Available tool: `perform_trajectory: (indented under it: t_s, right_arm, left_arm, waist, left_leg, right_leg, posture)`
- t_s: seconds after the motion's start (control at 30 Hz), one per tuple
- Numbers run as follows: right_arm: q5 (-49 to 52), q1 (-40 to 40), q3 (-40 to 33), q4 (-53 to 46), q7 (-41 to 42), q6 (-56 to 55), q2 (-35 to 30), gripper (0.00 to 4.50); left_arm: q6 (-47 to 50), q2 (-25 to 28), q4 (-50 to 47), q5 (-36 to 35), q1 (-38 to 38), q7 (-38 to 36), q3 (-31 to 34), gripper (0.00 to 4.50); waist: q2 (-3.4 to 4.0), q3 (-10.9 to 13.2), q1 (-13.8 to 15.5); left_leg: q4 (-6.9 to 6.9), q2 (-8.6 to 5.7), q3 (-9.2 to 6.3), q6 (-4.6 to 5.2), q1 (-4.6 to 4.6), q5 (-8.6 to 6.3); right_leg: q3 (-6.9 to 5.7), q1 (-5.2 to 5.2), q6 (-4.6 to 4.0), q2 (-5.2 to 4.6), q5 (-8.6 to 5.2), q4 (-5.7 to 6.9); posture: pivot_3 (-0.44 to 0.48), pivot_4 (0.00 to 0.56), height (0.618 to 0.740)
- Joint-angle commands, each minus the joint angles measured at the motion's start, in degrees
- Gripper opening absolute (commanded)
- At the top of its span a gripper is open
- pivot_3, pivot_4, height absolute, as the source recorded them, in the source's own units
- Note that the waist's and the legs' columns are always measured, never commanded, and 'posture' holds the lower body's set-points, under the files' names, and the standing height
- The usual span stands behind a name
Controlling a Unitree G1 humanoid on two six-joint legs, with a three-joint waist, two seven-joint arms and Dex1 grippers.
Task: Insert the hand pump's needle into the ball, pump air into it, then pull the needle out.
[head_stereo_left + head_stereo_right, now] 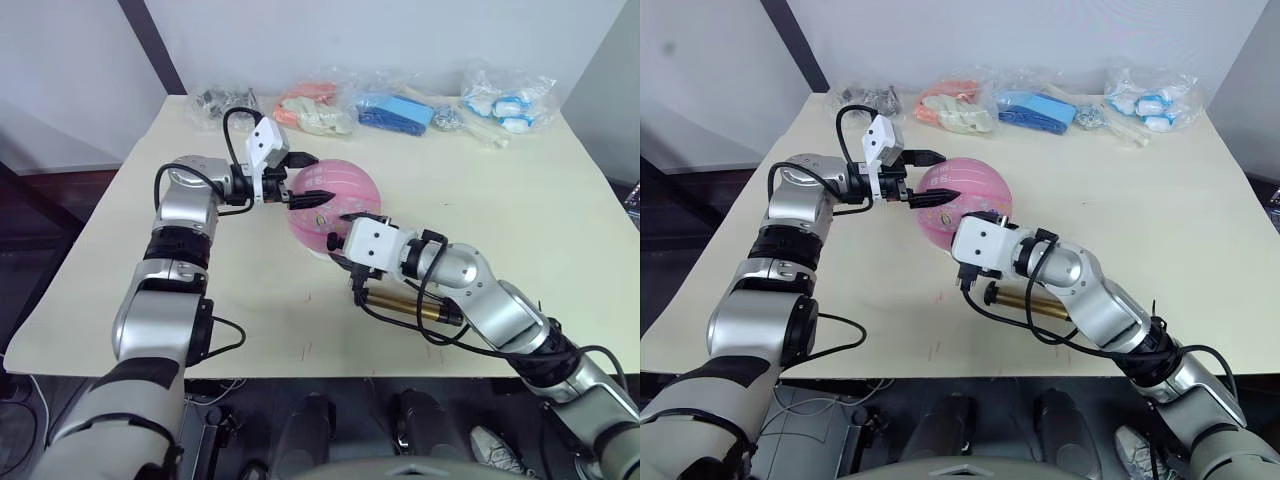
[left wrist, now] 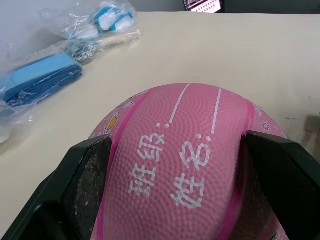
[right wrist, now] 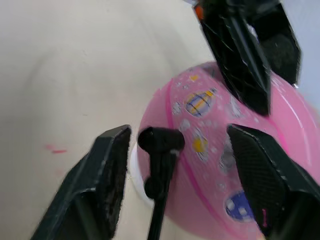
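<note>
The pink ball rests on a white ring near the table's middle. My left gripper reaches in from the left and is shut on the ball, its fingers pressing on two opposite sides. The hand pump, gold barrel flat on the table, lies in front of the ball under my right forearm. Its thin black hose loops up to a black end fitting against the ball's lower side. The needle is hidden. My right gripper is open around that fitting without touching it.
Several plastic bags line the table's far edge: dark parts, orange and white items, blue items, blue-white items. The beige table stretches right of the ball.
</note>
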Motion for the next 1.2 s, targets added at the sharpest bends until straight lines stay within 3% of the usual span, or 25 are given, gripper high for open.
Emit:
perform_trajectory:
  t_s: [0.03,0.2,0.3,0.33,0.87,0.93,1.2]
  right_arm:
    - [-3.4,-1.3,0.4,0.2,-0.2,-2.7,0.8,3.32]
    - [-6.4,-1.3,0.0,2.1,0.7,-4.1,1.3,3.32]
    - [-7.9,-1.2,0.0,2.7,1.3,-4.4,1.5,2.45]
    - [-8.6,-1.1,0.2,2.8,1.6,-4.5,1.5,1.96]
    - [-13.9,0.0,1.0,4.3,2.8,-3.7,5.0,1.96]
    - [-14.2,0.4,0.9,4.1,2.9,-3.7,5.0,1.44]
    - [-16.2,2.4,0.1,3.3,1.7,-3.6,5.6,1.44]
  left_arm:
    - [1.9,-0.5,1.4,4.3,1.4,2.4,-3.3,4.5]
    - [2.9,-0.6,0.5,4.2,1.5,2.6,-3.4,4.5]
    - [3.2,-0.7,0.2,4.0,1.5,2.7,-3.4,4.5]
    - [3.3,-0.7,0.2,4.0,1.5,2.8,-3.4,4.5]
    - [3.8,-0.9,-0.1,3.9,1.6,3.5,-3.3,4.5]
    - [3.8,-0.9,-0.1,3.9,1.6,3.6,-3.3,4.5]
    - [4.0,-0.7,-0.2,3.8,1.8,3.9,-3.3,4.5]
  waist:
    - [0.0,0.0,0.0]
    - [0.01,0.0,0.0]
    - [0.01,0.0,0.0]
    - [0.01,0.0,0.0]
    - [0.01,0.0,-0.1]
    - [0.01,0.0,-0.1]
    - [0.01,-0.1,-0.1]
  left_leg:
    - [0.0,0.0,0.0,0.0,0.0,0.0]
    - [0.0,0.0,-0.01,0.0,0.02,0.0]
    - [0.0,0.0,-0.01,0.0,0.02,0.0]
    - [0.0,0.0,-0.01,0.0,0.02,0.0]
    - [0.0,-0.01,-0.02,0.0,0.03,0.0]
    - [0.0,-0.01,-0.01,0.0,0.03,0.0]
    - [-0.01,-0.01,-0.02,0.0,0.14,0.0]
  right_leg:
    - [0.0,0.0,0.0,0.0,0.0,0.0]
    - [0.0,0.01,0.0,0.0,0.0,0.0]
    - [0.0,0.01,0.0,0.0,0.0,0.01]
    - [0.0,0.01,0.0,0.0,0.0,0.01]
    - [0.0,0.01,0.0,0.0,0.0,0.01]
    - [0.0,0.01,0.0,0.0,0.0,0.01]
    - [0.0,0.11,0.0,0.0,0.0,0.0]
  posture:
    - [0.0,0.15,0.74]
    - [0.0,0.15,0.74]
    - [0.0,0.15,0.74]
    - [0.0,0.15,0.74]
    - [0.0,0.15,0.74]
    - [0.0,0.15,0.74]
    - [0.0,0.15,0.74]
